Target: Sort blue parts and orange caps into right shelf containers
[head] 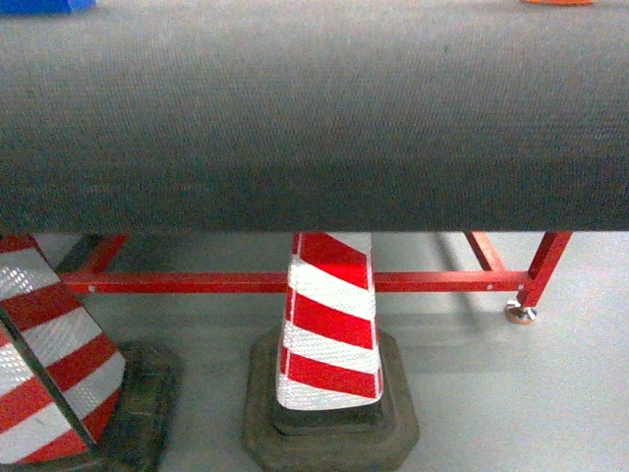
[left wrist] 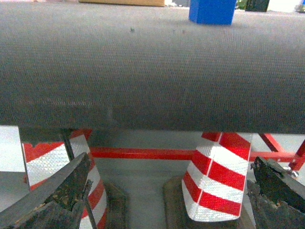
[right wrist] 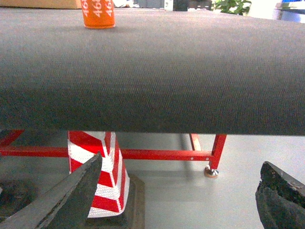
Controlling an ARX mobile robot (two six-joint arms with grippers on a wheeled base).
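A blue part (left wrist: pixel 212 11) stands on the dark grey table (left wrist: pixel 143 71); in the head view it is a blue sliver (head: pixel 44 5) at the top left. An orange cap (right wrist: pixel 98 14) with white print stands on the table, and shows as an orange sliver (head: pixel 557 2) at the top right of the head view. My left gripper (left wrist: pixel 171 200) hangs open below the table's near edge, nothing between its fingers. My right gripper (right wrist: pixel 181 200) is likewise open and empty, low in front of the table. The right shelf containers just show at the top right corner of my right wrist view.
Red-and-white striped cones (head: pixel 329 324) (head: pixel 49 364) on dark rubber bases stand on the grey floor under the table. A red steel frame (head: pixel 246 282) with a levelling foot (head: pixel 521 313) carries the table. A cardboard edge (left wrist: pixel 121 2) and a plant (right wrist: pixel 232 5) lie beyond.
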